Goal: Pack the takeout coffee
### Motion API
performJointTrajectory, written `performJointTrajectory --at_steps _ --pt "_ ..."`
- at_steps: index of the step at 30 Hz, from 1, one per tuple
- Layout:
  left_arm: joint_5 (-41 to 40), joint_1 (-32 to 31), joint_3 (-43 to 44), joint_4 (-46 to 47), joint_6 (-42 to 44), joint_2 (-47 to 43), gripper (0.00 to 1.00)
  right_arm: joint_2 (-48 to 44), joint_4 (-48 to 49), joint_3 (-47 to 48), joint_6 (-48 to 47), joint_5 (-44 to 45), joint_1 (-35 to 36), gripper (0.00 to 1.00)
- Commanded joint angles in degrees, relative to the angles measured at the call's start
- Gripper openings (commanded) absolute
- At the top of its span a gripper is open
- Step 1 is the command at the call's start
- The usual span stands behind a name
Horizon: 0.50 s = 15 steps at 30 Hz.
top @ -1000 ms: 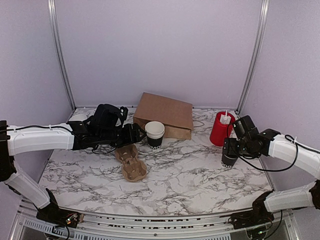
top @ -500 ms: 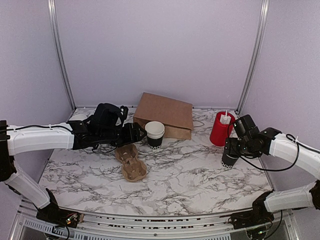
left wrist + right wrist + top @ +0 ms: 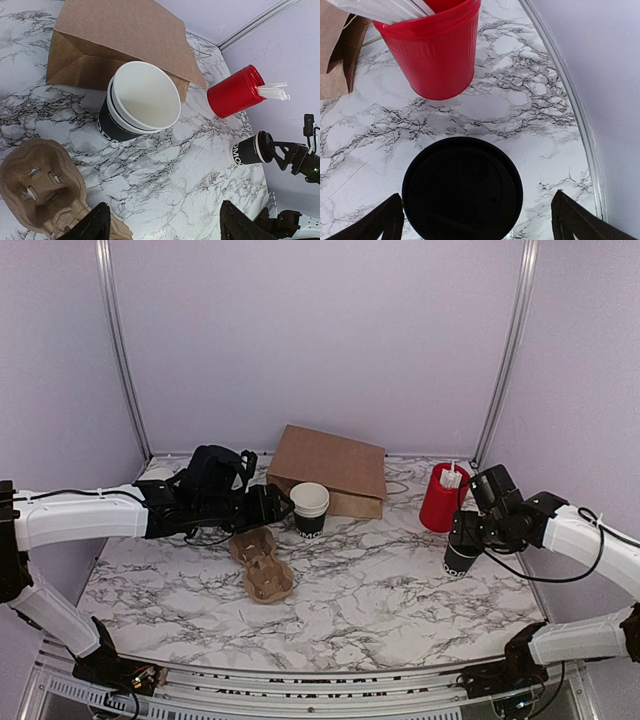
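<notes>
Right wrist view shows the right gripper (image 3: 476,200) spread wide, fingers (image 3: 385,222) flanking the lidded takeout coffee (image 3: 462,182) without touching it, near the red cylinder (image 3: 432,50) at the marble table's (image 3: 520,110) right edge; left gripper (image 3: 165,210) open, empty, by the cardboard carrier (image 3: 40,195).

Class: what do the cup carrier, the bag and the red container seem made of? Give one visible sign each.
Cup carrier: probably moulded pulp, matte brown, rough pressed shape. Bag: kraft paper, matte, sharp folded creases. Red container: likely plastic, fine vertical ribs, slight sheen.
</notes>
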Motion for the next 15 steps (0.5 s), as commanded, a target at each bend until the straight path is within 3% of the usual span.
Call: performJointTrajectory --at_steps 1,15 --pt "-0.1 0.5 0.9 -0.7 0.7 0.0 0.76 -1.4 -0.3 3.1 -0.7 0.5 -0.6 1.0" --pt "-0.9 0.8 0.1 -1.0 0.7 -1.3 0.76 -2.9 0.1 5.4 -1.9 -2.6 -0.1 1.0"
